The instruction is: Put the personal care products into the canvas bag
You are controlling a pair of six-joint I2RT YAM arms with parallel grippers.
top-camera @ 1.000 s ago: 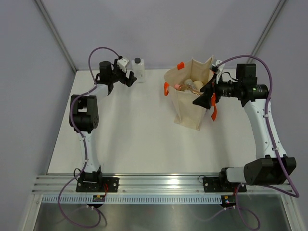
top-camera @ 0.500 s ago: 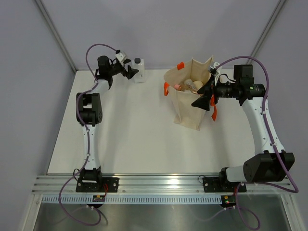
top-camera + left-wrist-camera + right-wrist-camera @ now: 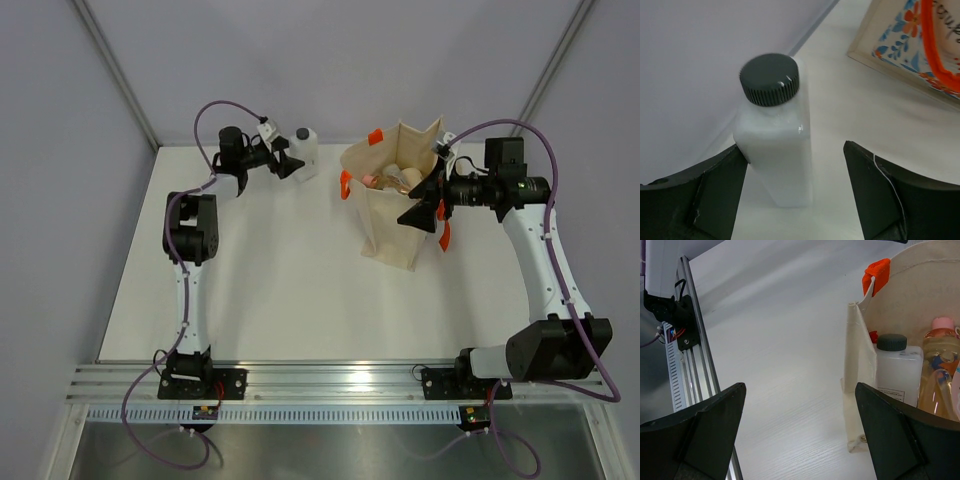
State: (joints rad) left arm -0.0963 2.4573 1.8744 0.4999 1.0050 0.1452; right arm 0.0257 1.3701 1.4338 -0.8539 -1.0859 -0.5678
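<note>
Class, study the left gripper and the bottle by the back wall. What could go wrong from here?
The black-capped bottle sits off-centre in the open left gripper, close to one finger; closing may push or tip it. The canvas bag already holds bottles, and the open right gripper does not grip it, so a drop could topple it.

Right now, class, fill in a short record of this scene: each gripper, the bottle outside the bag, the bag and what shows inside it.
Left gripper: open, fingers either side of the loose bottle
Loose bottle: dark cap, upright on the table, outside the bag
Right gripper: open, at the bag's right side
Canvas bag: upright, mouth open, orange handles
Seen inside: black-capped bottle, peach bottle
</note>
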